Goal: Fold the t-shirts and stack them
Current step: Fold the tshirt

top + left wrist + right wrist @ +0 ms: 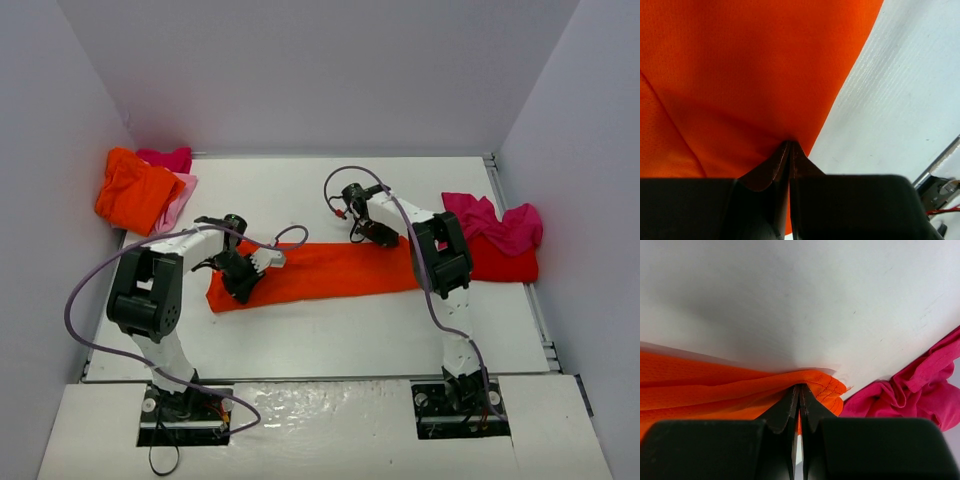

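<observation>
A bright orange t-shirt [330, 270] lies across the middle of the table as a long narrow band. My left gripper [240, 285] is shut on its left end; in the left wrist view the jaws [790, 146] pinch the orange cloth [740, 75] near its edge. My right gripper [382, 236] is shut on the band's right end, where the jaws [800, 388] clamp a bunched, stitched hem [825, 385]. Other t-shirts sit at the sides: an orange one [132, 190], a pale pink one [182, 195] and a magenta one [168, 157] at the back left.
At the right edge a crumpled magenta-pink shirt [495, 222] rests partly on a flat red one [505, 265]; it also shows beside my right fingers [910, 385]. White walls [320, 70] enclose the white table [320, 335] on three sides. Purple cables loop over both arms.
</observation>
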